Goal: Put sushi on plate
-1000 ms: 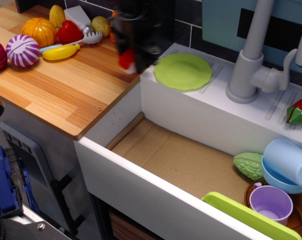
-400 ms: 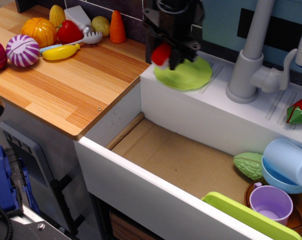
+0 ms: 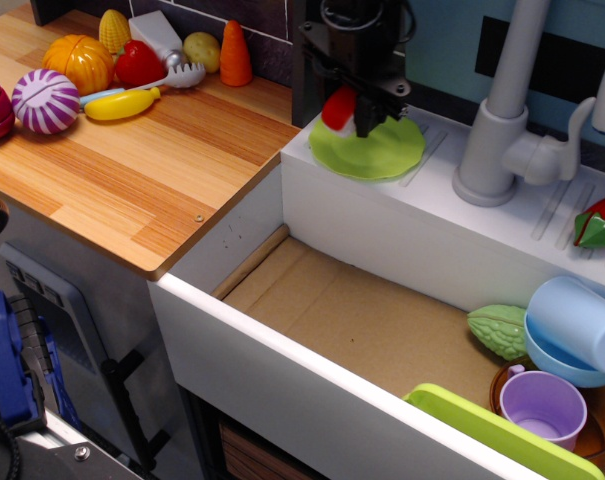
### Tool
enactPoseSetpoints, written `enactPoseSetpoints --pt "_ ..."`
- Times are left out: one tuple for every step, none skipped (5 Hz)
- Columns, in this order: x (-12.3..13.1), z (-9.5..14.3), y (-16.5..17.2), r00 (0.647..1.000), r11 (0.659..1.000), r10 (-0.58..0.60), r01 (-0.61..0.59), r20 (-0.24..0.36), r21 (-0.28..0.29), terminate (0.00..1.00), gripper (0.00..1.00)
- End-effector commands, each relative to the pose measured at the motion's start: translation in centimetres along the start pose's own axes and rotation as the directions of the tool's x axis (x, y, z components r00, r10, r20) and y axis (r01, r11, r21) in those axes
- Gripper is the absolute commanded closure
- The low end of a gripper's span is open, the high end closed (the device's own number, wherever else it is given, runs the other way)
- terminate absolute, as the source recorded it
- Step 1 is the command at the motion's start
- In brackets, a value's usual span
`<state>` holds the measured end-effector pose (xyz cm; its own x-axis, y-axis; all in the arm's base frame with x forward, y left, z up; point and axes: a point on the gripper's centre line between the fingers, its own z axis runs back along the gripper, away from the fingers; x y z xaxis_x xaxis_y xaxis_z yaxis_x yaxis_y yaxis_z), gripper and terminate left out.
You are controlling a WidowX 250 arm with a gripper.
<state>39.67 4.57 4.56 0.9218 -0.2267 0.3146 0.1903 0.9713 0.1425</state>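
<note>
Nearest the camera, the white front wall of the sink crosses the view. Inside the basin, on its brown floor at the right, lie a lime-green tray, a purple cup, a light-blue cup tipped on its side on a light-blue bowl, and a bumpy green toy vegetable.

To the left, the wooden counter carries a group of toy foods along its far edge: a purple-and-white striped onion, a yellow banana, an orange pumpkin, a red pepper, a corn cob, a potato and an orange carrot standing upright.

On the white ledge behind the basin, the plate lies flat. The gripper hangs directly over the left part of the plate, its fingers clamped on the sushi, red top to the left, white base against the fingers. Whether the sushi touches the plate cannot be told.

Farther right on the ledge stands the grey faucet; a red-and-green toy vegetable lies at the right edge.
</note>
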Motion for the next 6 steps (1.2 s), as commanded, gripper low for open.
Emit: enactPoseSetpoints --pt "1.3 0.2 1.5 0.998 1.000 -0.015 0.016 0.066 -0.006 0.00 1.00" --pt "1.2 -0.2 1.1 0.997 1.000 0.009 -0.007 0.078 -0.025 0.00 0.00" --pt "1.4 -0.4 0.3 0.996 0.999 0.021 -0.018 0.090 -0.029 0.00 0.00" --pt "1.2 -0.7 -0.1 0.992 0.999 0.030 -0.025 0.123 -0.042 0.00 0.00" --pt "1.2 -0.7 -0.1 0.992 0.999 0.030 -0.025 0.123 -0.042 0.00 0.00" --pt "1.2 -0.7 -0.1 0.992 0.999 0.030 -0.025 0.123 -0.042 1.00 0.00"
